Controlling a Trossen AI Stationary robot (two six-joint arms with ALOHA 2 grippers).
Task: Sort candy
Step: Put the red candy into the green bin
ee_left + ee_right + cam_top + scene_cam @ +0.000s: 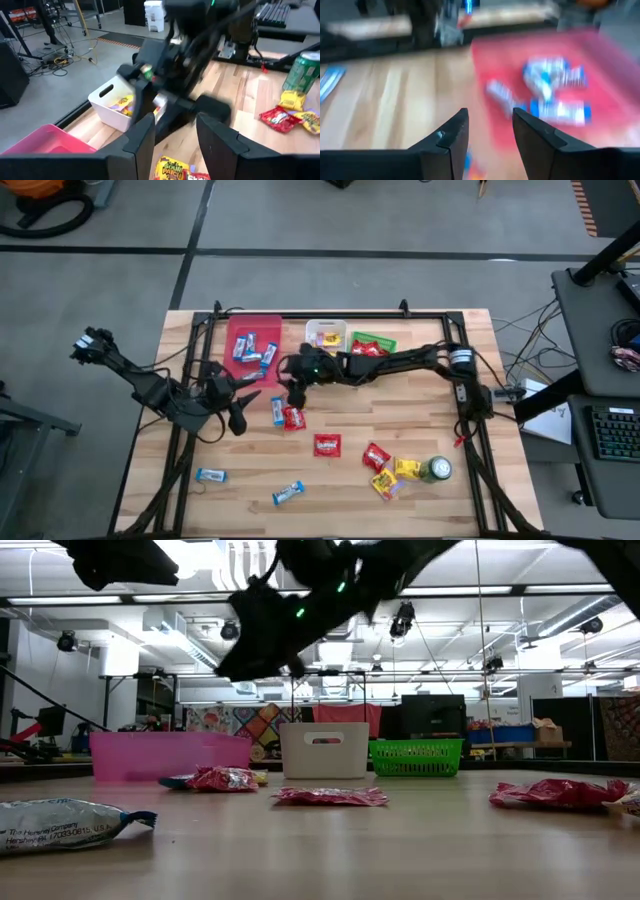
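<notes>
Left gripper (238, 402) fingers apart, empty, waiting near pink bin (236, 328). Blue bars (254, 349) binned there. Right gripper (290, 385) fingers apart, empty, beside pink bin. Loose candy (327, 444) across table: sorting roughly half done.

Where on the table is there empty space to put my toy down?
Bare wood lies right of the green basket, and between the blue bars and the red packet. It is crowded around the can and beside the pink bin.
</notes>
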